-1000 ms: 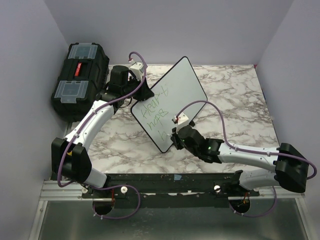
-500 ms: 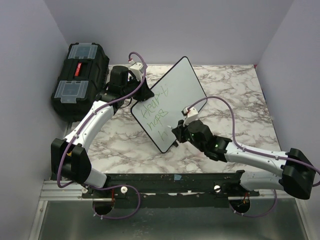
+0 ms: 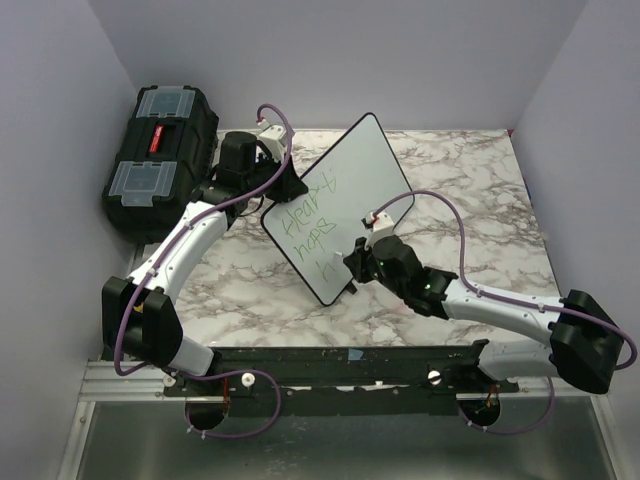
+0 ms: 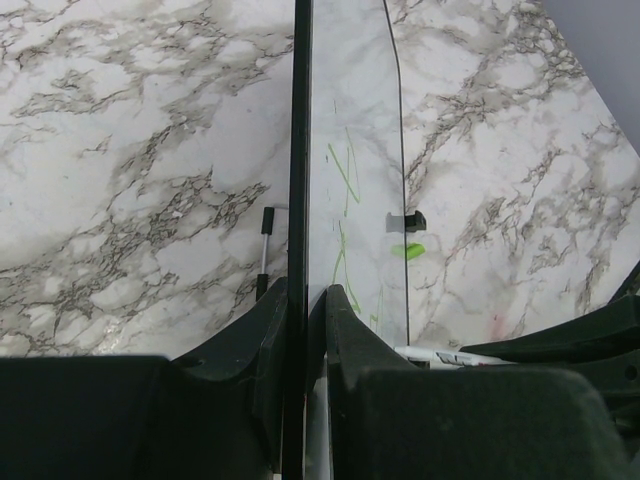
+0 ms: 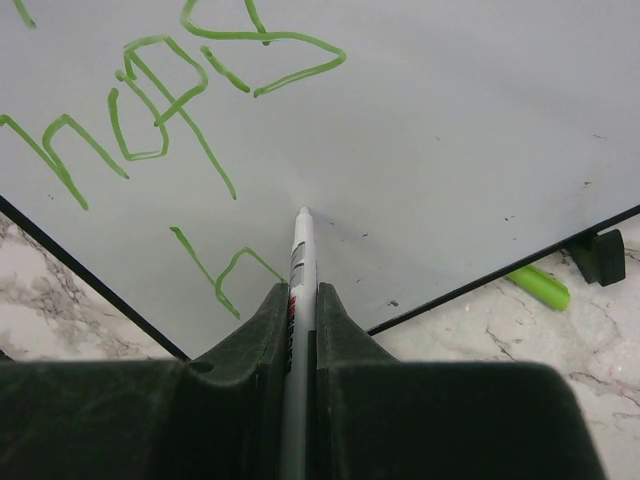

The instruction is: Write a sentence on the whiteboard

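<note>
Your left gripper (image 4: 305,300) is clamped on the whiteboard (image 3: 345,190) at its left edge, likely so it doesn't slide under the pen. Your right gripper (image 5: 303,300) is closed on the marker (image 5: 299,245). The tip is at the whiteboard's face, contact unclear, beside the last green letters of the sentence (image 3: 310,232); probably mid-word. A green cap (image 5: 537,287) lies just off the whiteboard's edge, and the toolbox (image 3: 160,150) sits left of the whiteboard.

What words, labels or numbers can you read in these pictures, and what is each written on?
"heart": green writing, top line of the whiteboard.
"hops": second line, loosely written.
Third line: only begun, unreadable.
Red label on the toolbox: too small.
Print on the marker: blurred.
</note>
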Motion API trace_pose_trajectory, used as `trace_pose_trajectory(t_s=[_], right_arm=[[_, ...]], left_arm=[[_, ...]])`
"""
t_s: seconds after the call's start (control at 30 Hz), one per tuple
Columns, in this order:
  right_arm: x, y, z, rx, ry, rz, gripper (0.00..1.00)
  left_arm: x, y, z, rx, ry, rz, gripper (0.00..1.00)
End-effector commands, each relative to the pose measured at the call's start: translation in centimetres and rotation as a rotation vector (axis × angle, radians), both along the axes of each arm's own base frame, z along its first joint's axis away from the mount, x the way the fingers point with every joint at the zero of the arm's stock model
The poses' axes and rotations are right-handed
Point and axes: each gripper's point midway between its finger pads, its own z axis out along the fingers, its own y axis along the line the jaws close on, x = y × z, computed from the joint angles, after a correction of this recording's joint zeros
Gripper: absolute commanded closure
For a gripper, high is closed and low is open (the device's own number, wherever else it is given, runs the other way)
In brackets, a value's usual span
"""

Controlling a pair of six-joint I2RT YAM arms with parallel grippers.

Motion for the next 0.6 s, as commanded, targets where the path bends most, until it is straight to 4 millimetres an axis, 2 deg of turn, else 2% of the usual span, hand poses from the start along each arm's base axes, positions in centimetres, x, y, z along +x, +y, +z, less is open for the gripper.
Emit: trace_pose_trajectory(t_s=[0.0, 0.1, 0.3, 0.57], right_arm=[[-0.3, 1.9, 0.6, 0.046, 0.005, 0.083, 0.99], [-1.0, 2.5, 0.3, 0.048, 0.021, 0.140, 0.99], [-2.1, 2.5, -1.2, 0.035, 0.060, 0.181, 0.99], [-3.1, 1.2, -4.0, -0.008, 0.123, 0.161, 0.99]], left_arm=[[-0.9, 0.4, -2.7, 0.093, 0.026, -0.032, 1.00], [-0.8, 0.3, -2.6, 0.090, 0.024, -0.032, 1.00], [-0.8, 0.3, -2.7, 0.087, 0.024, -0.032, 1.00], [-0.8, 0.3, -2.7, 0.086, 0.025, -0.031, 1.00]])
